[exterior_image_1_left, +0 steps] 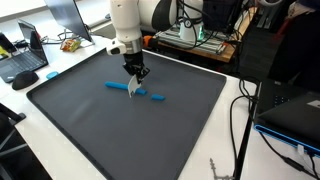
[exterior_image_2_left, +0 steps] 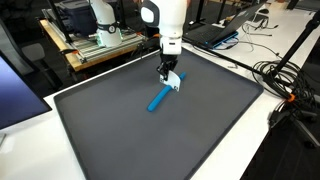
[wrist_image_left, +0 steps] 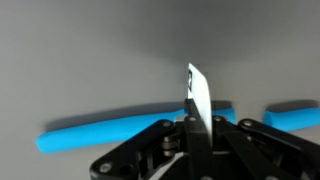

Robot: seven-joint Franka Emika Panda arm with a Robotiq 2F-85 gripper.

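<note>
While hanging over the mat (exterior_image_1_left: pixel 200 130), the end effector (exterior_image_1_left: pixel 134 88) is pinching a white card (wrist_image_left: pixel 197 92), jaws shut on it. A blue stick (wrist_image_left: pixel 100 132) is lying beneath, stretching toward nine o'clock in the wrist view.

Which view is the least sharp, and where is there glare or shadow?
Wrist view: the blue stick is soft and out of focus, and the white piece in the shut hand is nearly washed out. Both exterior views: even room light, no glare on the dark mat, but the pictures are small, so fine detail is lost.
</note>
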